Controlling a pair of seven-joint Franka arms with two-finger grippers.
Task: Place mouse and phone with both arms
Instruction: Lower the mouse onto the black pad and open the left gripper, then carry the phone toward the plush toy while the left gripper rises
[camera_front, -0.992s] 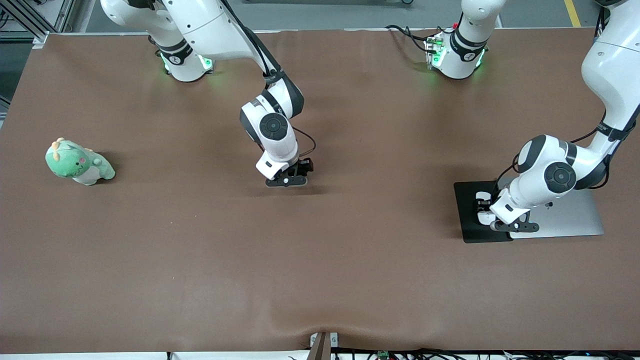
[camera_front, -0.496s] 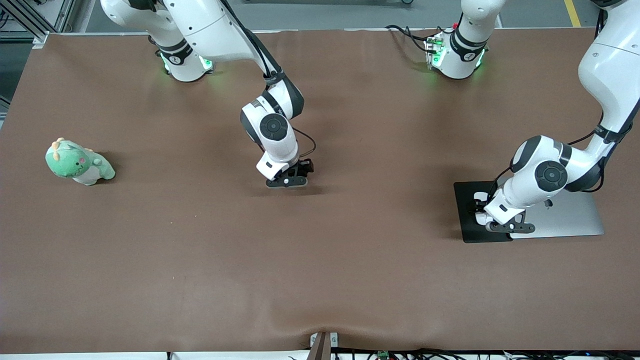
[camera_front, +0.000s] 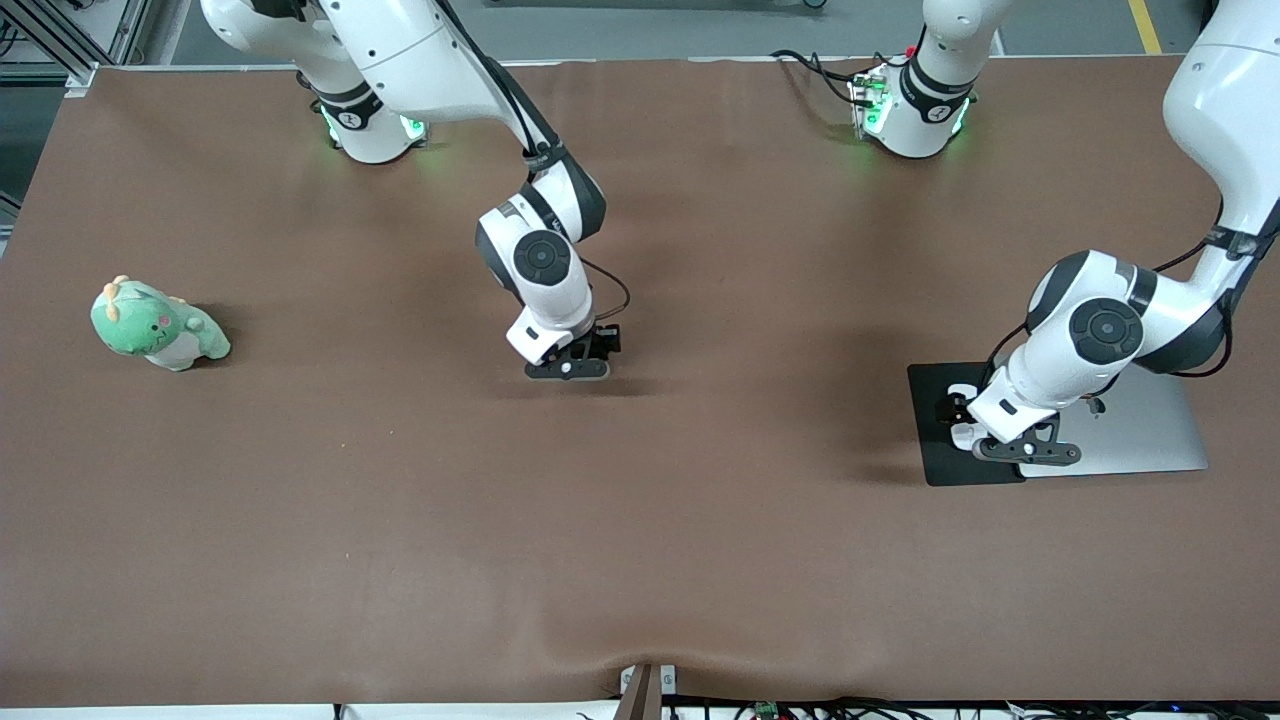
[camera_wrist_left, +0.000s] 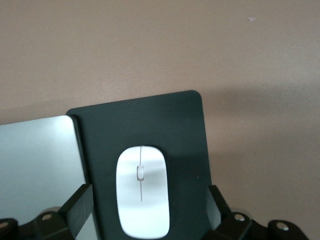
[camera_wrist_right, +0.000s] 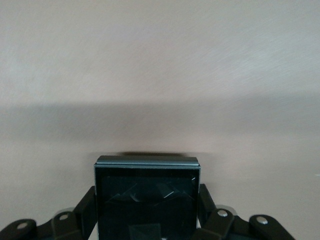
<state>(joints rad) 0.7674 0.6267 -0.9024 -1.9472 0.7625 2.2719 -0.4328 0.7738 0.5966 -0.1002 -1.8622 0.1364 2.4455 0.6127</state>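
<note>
A brown cloth covers the desk (camera_front: 700, 560). My left end effector (camera_front: 1010, 448) hangs spread over the mouse (camera_wrist_left: 142, 191), which lies on the black mat (camera_wrist_left: 185, 130) beside a silver slab (camera_wrist_left: 35, 160). My right end effector (camera_front: 570, 365) pinches the phone (camera_wrist_right: 146, 200) mid-desk. A green plush (camera_front: 155, 325) sits toward the right arm's end.

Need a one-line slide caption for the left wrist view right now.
Open left claw above the white mouse resting on the black mat.
</note>
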